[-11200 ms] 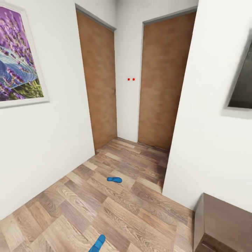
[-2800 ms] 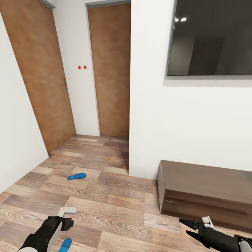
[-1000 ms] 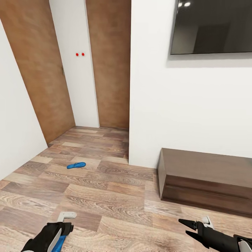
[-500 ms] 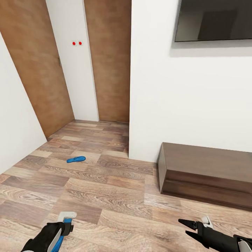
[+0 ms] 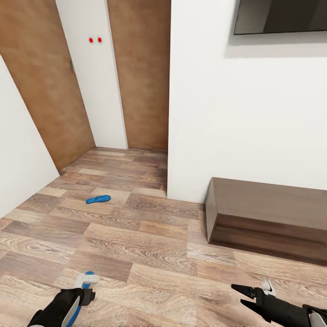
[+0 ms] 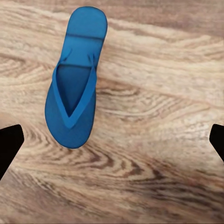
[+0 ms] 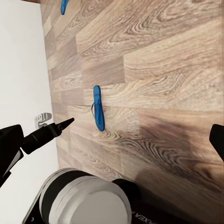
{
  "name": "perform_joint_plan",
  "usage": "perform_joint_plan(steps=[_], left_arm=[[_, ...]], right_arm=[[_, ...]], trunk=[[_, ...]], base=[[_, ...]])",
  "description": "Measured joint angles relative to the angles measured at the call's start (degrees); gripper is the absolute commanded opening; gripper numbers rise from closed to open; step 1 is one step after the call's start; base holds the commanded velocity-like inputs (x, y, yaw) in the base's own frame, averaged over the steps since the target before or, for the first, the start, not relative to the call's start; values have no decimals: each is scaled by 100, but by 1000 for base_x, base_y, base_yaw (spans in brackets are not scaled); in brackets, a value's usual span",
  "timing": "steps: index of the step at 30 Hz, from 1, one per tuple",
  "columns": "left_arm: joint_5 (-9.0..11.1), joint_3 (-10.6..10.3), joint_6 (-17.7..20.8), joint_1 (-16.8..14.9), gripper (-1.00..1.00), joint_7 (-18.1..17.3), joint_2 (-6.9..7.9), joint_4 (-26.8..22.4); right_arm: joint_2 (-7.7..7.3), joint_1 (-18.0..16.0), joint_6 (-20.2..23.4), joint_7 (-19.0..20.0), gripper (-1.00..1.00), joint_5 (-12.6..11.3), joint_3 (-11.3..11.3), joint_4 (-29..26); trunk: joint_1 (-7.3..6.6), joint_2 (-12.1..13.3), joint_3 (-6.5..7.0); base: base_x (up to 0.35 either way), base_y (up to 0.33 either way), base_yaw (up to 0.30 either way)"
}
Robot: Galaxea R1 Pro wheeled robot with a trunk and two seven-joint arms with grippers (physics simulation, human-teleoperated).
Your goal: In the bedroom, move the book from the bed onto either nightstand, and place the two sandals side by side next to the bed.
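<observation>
Head view, hallway end of the bedroom: I am tilting the camera downward — the wall-mounted screen [image 5: 280, 17] is sliding toward the top edge compared with half a second ago, and more plank floor [image 5: 150, 254] is coming into frame. The things themselves are not moving; the view is.

What this is giving me: the near sandal [image 5: 81, 297] is now showing its blue heel beside the left gripper [image 5: 86, 284], where a second ago it was mostly hidden under the arm. In the left wrist view that sandal [image 6: 74, 77] is lying flat, strap up, between the two dark fingertips, which are standing wide apart and touching nothing — the claw is released. I am judging this as the line-up before a descent.

The far sandal [image 5: 98, 199] is resting on the floor near the two brown doors, well apart from the first. The right gripper [image 5: 255, 290] is hovering spread and empty over bare planks.

Containers: the long dark bench-like cabinet [image 5: 268, 218] against the white wall is carrying nothing on its top; its front is closed.
</observation>
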Motion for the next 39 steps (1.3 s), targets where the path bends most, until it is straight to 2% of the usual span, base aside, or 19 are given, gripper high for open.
perform_joint_plan(steps=[39], left_arm=[[3,0,0,0,100,3,0,0]], right_arm=[[-1,0,1,0,100,0,4,0]], trunk=[[100,-53,-865]], base=[[0,0,0]])
